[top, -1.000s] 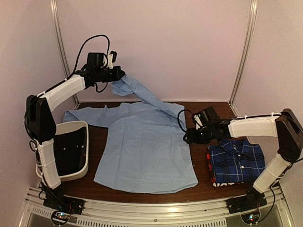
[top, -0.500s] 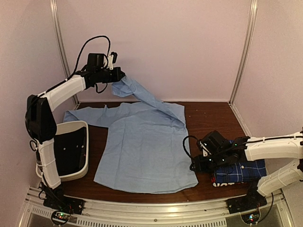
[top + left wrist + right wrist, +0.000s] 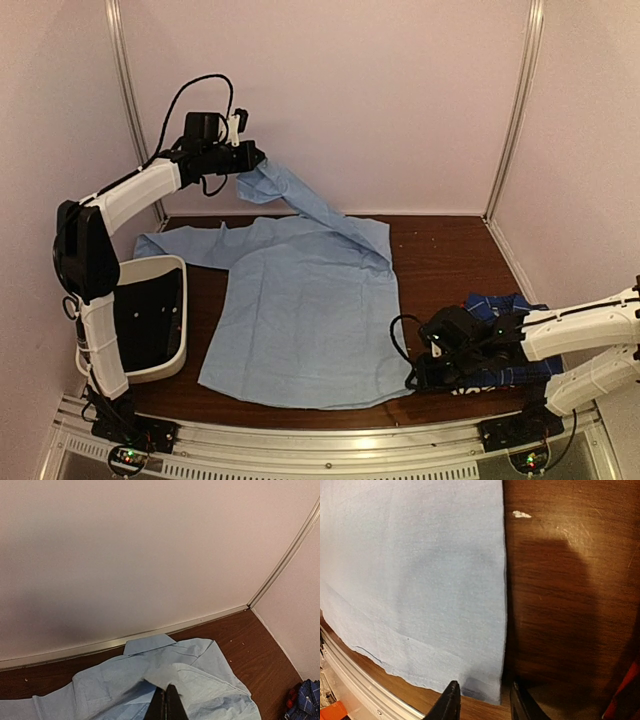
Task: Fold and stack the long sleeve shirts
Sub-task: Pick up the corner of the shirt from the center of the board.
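Light blue shirt (image 3: 310,310) lies spread mid-tabletop (image 3: 440,250), one sleeve (image 3: 300,200) hoisted toward 11 o'clock by the left end effector (image 3: 250,160), clamped on it; a hard pull could slip it free; the right end effector (image 3: 415,375) crouches at 5 o'clock, fingers apart astride the hem corner (image 3: 492,692); it might scrape wood or nudge the plaid shirt (image 3: 490,300) at 4 o'clock.

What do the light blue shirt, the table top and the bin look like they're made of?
The light blue shirt looks like thin matte woven cloth: it drapes, creases and has a stitched hem. The table looks like dark wood or wood-look laminate, faintly glossy, with grain streaks. The bin seems smooth white plastic with a black inside, material unclear.
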